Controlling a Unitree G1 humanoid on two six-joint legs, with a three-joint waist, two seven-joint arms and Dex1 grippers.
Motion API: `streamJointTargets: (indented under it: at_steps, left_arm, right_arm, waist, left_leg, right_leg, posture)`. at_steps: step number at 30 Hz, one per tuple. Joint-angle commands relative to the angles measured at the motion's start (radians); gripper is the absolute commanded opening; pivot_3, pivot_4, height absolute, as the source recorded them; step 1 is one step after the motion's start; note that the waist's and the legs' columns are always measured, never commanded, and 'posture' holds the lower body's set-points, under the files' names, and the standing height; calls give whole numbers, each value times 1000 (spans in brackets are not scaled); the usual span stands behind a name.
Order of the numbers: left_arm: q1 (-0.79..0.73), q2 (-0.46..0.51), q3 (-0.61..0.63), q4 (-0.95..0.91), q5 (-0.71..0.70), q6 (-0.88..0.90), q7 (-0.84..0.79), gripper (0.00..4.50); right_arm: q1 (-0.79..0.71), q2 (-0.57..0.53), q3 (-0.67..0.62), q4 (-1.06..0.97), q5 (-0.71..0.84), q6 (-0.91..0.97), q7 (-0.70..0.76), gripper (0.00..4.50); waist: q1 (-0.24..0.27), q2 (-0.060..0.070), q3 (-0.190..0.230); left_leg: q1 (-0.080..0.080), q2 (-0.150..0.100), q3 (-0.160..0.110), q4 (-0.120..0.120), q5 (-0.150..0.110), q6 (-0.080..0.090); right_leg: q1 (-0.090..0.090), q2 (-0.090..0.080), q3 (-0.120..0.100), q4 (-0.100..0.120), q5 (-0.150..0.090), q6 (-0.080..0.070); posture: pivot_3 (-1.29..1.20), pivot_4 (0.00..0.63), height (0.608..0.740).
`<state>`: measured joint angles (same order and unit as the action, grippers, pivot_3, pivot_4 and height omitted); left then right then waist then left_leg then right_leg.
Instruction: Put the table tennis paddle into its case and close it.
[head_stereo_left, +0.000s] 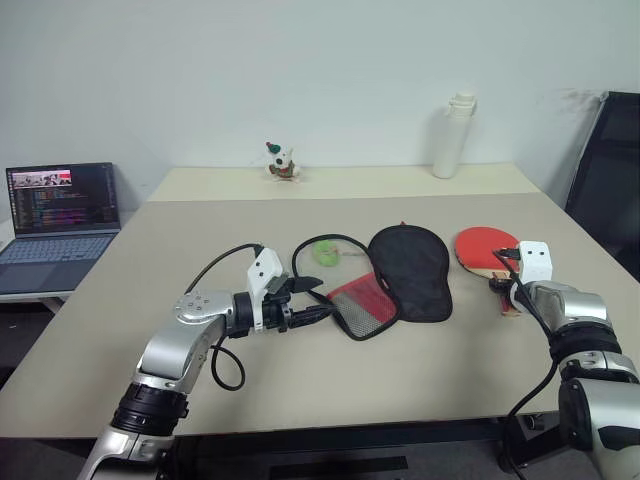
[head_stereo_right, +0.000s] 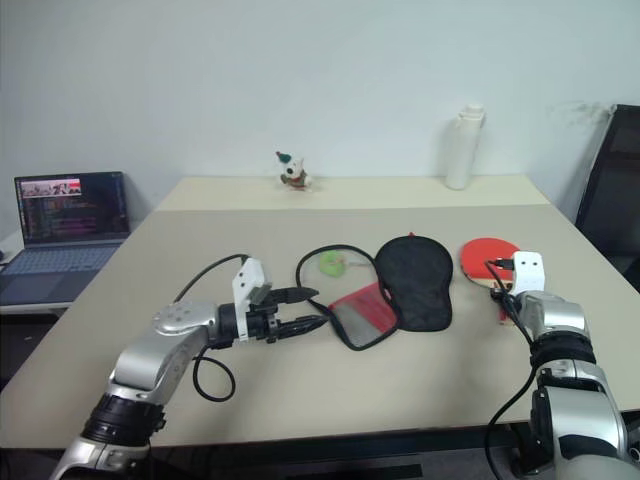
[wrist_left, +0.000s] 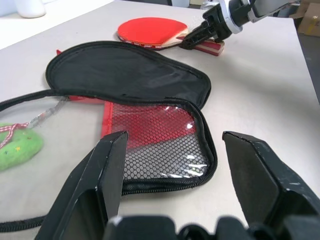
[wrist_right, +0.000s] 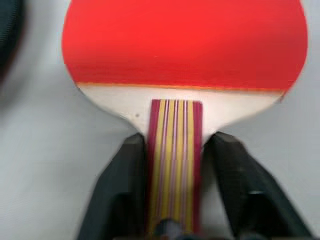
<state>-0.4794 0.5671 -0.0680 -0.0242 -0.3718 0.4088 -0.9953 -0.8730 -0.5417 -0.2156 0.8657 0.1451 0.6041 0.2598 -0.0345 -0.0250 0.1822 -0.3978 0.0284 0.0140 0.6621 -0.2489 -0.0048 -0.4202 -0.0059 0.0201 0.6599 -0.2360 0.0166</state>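
The table tennis paddle (head_stereo_left: 483, 245) lies flat at the right of the table, red face up, its striped wooden handle (wrist_right: 175, 165) toward me. My right gripper (wrist_right: 176, 137) is shut on that handle, one black finger against each side. The case (head_stereo_left: 410, 265) lies unzipped in the middle, with its black flap spread out and its red mesh-pocket side (wrist_left: 155, 140) nearest my left gripper. A green zipper charm (head_stereo_left: 326, 253) with a red-and-white string rests to its left. My left gripper (head_stereo_left: 322, 298) hovers open just short of the case's mesh end, holding nothing.
At the back of the table stand a white bottle (head_stereo_left: 452, 135) and a small figurine (head_stereo_left: 282, 162). An open laptop (head_stereo_left: 60, 215) sits on a lower surface at the left. A black chair (head_stereo_left: 610, 190) stands by the table's right edge.
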Motion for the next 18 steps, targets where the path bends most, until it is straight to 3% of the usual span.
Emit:
streamJointTargets:
  at_steps: [1,5,10,13,18]
  left_arm:
    - [18,17,42,-57,-20,5,12,3273]
    - [42,21,57,-72,-28,18,19,3273]
    - [72,31,69,-85,-34,27,24,3273]
    - [78,31,64,-88,-36,28,26,3273]
    - [63,29,55,-74,-31,25,20,3273]
  right_arm:
    - [-11,-18,-33,-35,9,-35,-27,1171]
    - [-5,-27,-55,-186,35,17,-29,1157]
    - [42,10,-84,-553,106,223,-54,1154]
    - [87,118,-79,-785,165,372,-110,1151]
    - [150,291,-39,-963,191,491,-180,1144]
  waist:
    - [1,0,0]
    - [2,2,1]
    - [1,7,4]
    - [1,7,4]
    - [2,7,4]
  left_leg:
    - [0,0,0,0,0,0]
    - [-1,-2,1,1,0,0]
    - [-4,0,2,-2,0,0]
    - [-4,1,-1,-3,0,0]
    - [-3,2,-4,-2,0,0]
  right_leg:
    - [0,-1,0,0,1,1]
    - [-1,-2,3,-1,2,3]
    - [-6,-1,3,-1,1,2]
    - [-6,0,4,0,1,2]
    - [-5,3,2,3,1,1]
  posture:
    - [0,150,740]
    - [0,150,740]
    - [0,150,740]
    - [0,150,740]
    - [0,150,740]
